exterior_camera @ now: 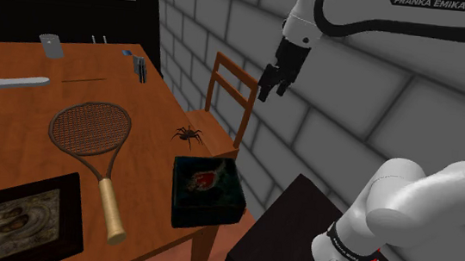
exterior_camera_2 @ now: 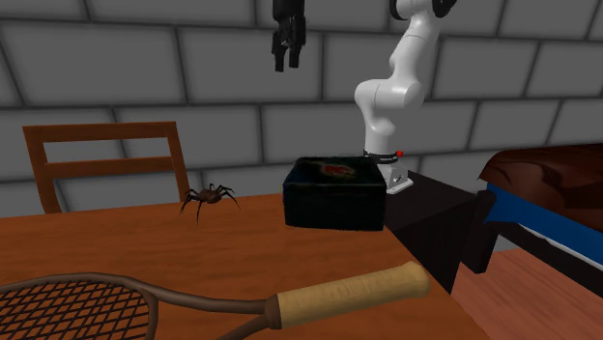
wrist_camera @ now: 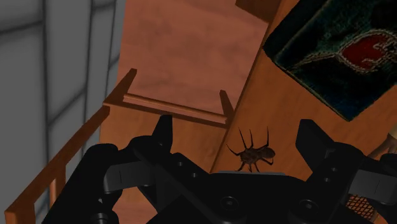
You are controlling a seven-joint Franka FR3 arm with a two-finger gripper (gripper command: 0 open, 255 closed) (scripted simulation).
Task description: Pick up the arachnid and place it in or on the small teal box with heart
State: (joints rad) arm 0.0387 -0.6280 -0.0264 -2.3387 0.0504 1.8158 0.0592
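Your fingers (wrist_camera: 164, 133) hang released and apart; the spider (wrist_camera: 253, 154) sits well below, framed between them, its body seemingly lying finger-to-finger, near the edge of the desk (wrist_camera: 286, 102).

table (exterior_camera: 14, 132): smooth, polished wood was shown
chair (exterior_camera_2: 101, 133): plain wood was shown
racket grip (exterior_camera_2: 353, 290): tan matt wrapping was seen
box (exterior_camera_2: 333, 205): a dark, slightly glossy finish was seen
wall (exterior_camera: 353, 110): matt grey blocks were rendered
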